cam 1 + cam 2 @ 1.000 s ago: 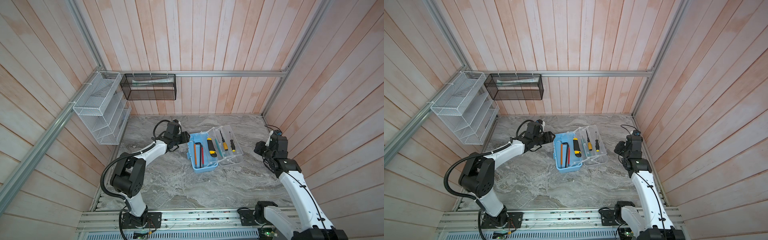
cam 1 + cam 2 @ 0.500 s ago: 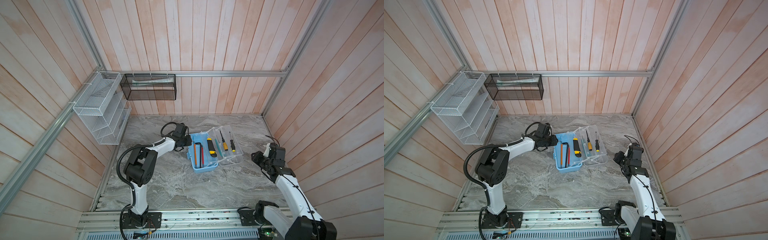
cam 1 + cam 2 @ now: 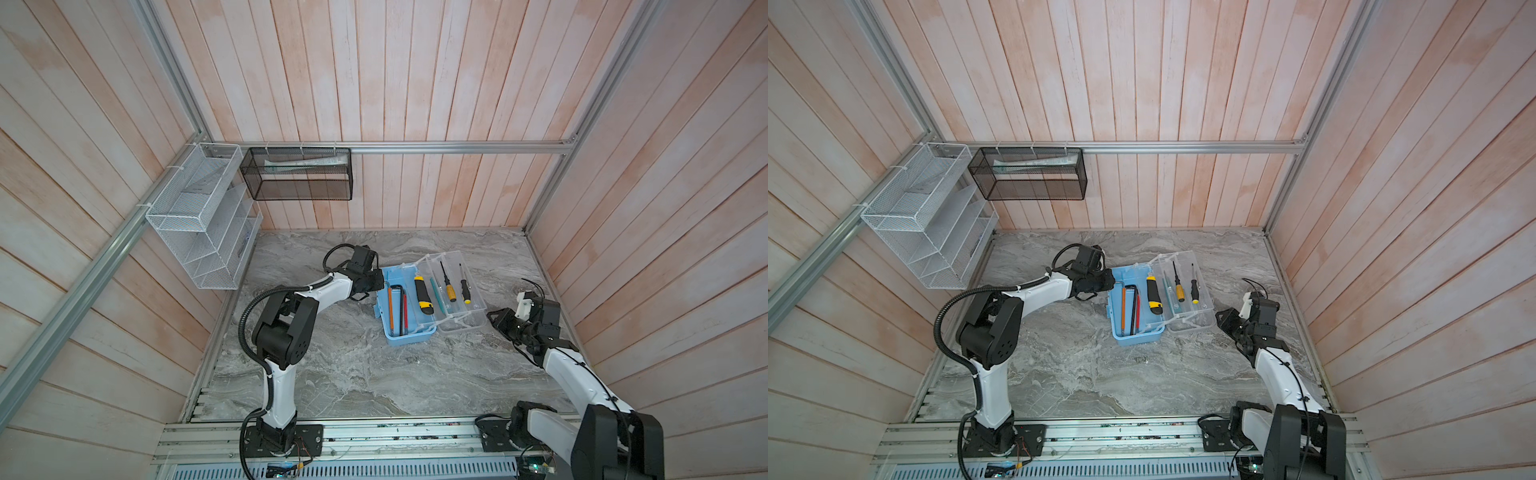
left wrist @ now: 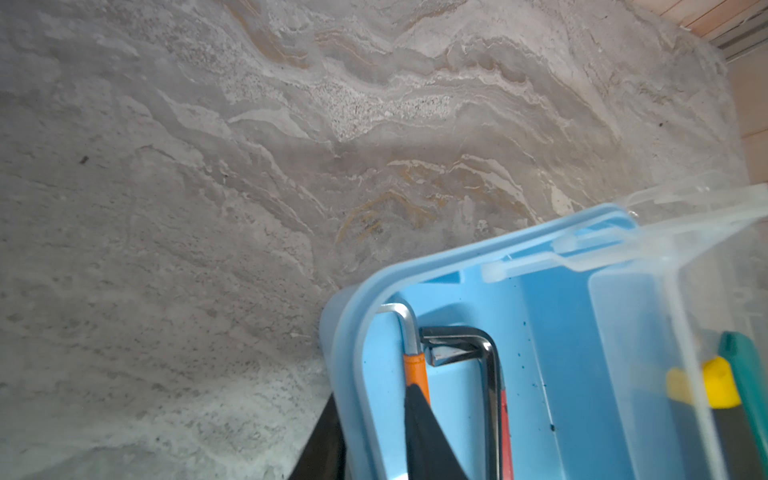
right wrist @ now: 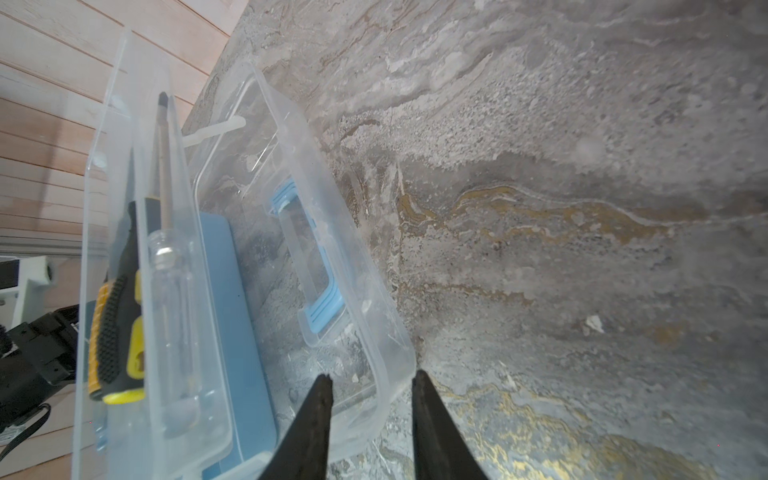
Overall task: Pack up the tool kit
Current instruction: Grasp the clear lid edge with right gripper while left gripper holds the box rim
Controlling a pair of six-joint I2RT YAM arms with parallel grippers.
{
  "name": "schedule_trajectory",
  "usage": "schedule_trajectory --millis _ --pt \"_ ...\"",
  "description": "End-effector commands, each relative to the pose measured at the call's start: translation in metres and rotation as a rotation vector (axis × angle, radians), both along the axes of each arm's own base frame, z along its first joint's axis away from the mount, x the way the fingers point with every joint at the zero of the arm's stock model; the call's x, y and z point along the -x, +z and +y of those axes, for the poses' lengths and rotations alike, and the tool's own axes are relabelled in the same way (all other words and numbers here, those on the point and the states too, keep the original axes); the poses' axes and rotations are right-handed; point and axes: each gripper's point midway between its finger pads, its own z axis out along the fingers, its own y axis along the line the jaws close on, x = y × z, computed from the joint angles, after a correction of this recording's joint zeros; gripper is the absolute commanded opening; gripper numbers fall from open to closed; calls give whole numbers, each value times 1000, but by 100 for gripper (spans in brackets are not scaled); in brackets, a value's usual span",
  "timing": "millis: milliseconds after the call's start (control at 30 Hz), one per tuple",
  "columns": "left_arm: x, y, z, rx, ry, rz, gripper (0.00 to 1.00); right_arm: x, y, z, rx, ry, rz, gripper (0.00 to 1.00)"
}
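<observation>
Left gripper (image 4: 370,395): astride kit (image 4: 347,353) wall; grip unclear.
Right gripper (image 5: 372,374): open astride lid (image 5: 357,266).
Lid: open; you fold it toward 9 o'clock.

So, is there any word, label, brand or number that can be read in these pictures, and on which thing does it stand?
No text can be read in any view.
On the pale packet in the black mesh basket: faint marks, perhaps print, too small to read.
On the tool kit and the screwdriver handle: no lettering shows.
</observation>
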Motion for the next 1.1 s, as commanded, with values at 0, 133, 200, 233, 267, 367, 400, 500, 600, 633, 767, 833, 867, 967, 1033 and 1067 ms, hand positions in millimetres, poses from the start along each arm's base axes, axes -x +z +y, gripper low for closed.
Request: schedule_trajectory --millis 0,133,200,233,267,367,400,500,600,633,767,833,867,967,1033,1067 --pt "-2 4 -16 40 -38 -12 24 -3 -7 9 -8 51 -3 31" --pt "-2 4 -19 44 -42 -14 21 -5 -18 16 -2 73 19 31" --pt "-2 5 -21 53 -45 -9 20 -7 -24 19 0 80 32 31" --pt "-2 5 -22 58 -47 -8 20 -8 -26 21 -4 86 37 30" --pt "-1 5 -23 62 -48 -7 18 -8 -28 22 -7 91 47 28" --pt "-1 7 -24 73 -51 -8 12 -9 -35 24 -10 95 70 24" --pt "-1 7 -25 78 -51 -9 10 -9 -37 25 -13 96 71 22" --pt "-2 9 -27 92 -51 -10 0 -8 -41 26 -12 94 74 14" --pt "0 8 -28 106 -57 -3 0 -8 -37 29 -12 91 60 6" --pt "1 7 -29 110 -57 -1 0 -8 -35 30 -11 88 50 2" --pt "5 9 -31 138 -59 5 0 -13 -22 32 -2 82 15 0" --pt "6 10 -32 149 -63 6 0 -15 -14 33 3 82 0 0" --pt "6 11 -34 151 -67 6 0 -17 -10 34 10 82 -11 0" --pt "6 11 -35 154 -74 11 0 -20 3 34 31 73 -40 0" --pt "6 13 -36 158 -77 11 0 -21 12 34 48 63 -61 0" --pt "6 13 -36 161 -79 10 0 -21 17 35 57 61 -74 0"
